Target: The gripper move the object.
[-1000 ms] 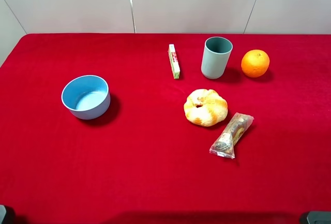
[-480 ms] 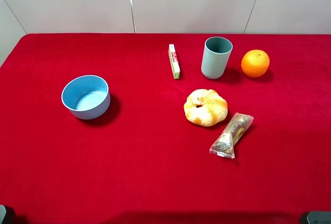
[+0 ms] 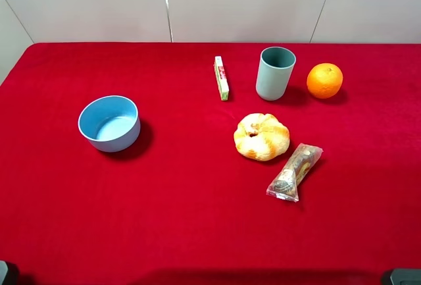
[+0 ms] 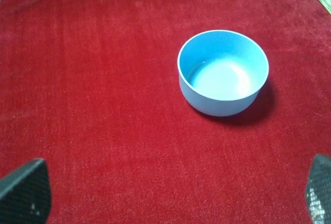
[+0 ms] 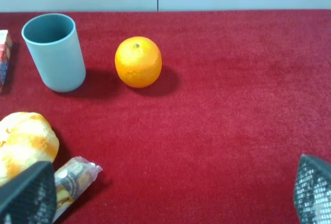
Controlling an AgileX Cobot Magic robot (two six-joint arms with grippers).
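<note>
The orange (image 3: 324,80), round and bright with dimpled skin, sits on the red cloth at the back right, just right of a grey-green cup (image 3: 275,73). It also shows in the right wrist view (image 5: 138,62), well ahead of the fingers. My right gripper (image 5: 170,195) is open and empty, with its two dark fingertips (image 5: 28,193) wide apart at the frame's corners. My left gripper (image 4: 170,195) is open and empty too, facing a blue bowl (image 4: 223,72). Neither gripper touches anything.
A tan knotted bun (image 3: 261,136) and a wrapped snack (image 3: 295,171) lie in front of the cup. A small upright box (image 3: 222,77) stands left of the cup. The blue bowl (image 3: 109,122) sits at the left. The red cloth (image 3: 197,219) covers the whole table.
</note>
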